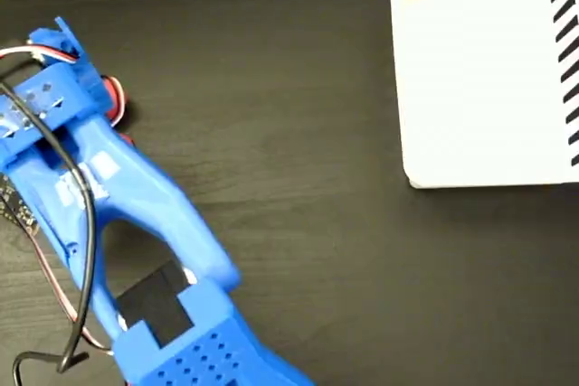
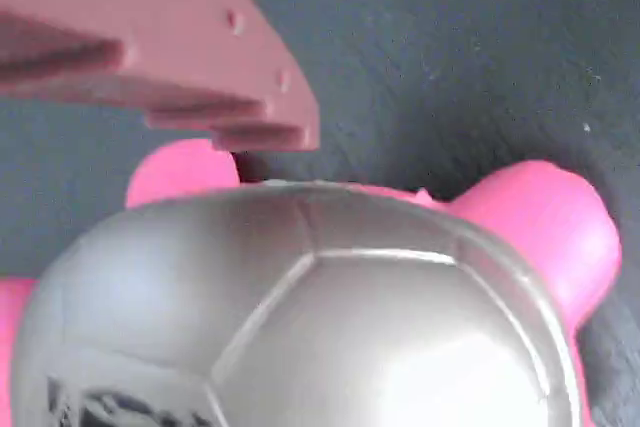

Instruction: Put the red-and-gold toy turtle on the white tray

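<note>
Blue arm poised over the turtle at the table's left, tray waiting far right.

In the fixed view, the blue plastic arm's gripper (image 1: 90,101) sits over the small red-and-gold toy turtle (image 1: 115,98), of which only slivers of red peek out beside the blue housing; the large flat white tray with black diagonal stripes (image 1: 488,88) lies well apart at upper right on the dark wooden table (image 1: 298,133). In the wrist view, the turtle's shiny domed shell (image 2: 300,317) fills the lower frame, washed silvery with pink limbs, and one ridged finger (image 2: 200,57) hangs just above it. Whether the jaws are clenched I cannot tell; the second finger is out of frame. The grasping step seems in hand; next comes a firm squeeze, a lift, then a long carry right.
</note>
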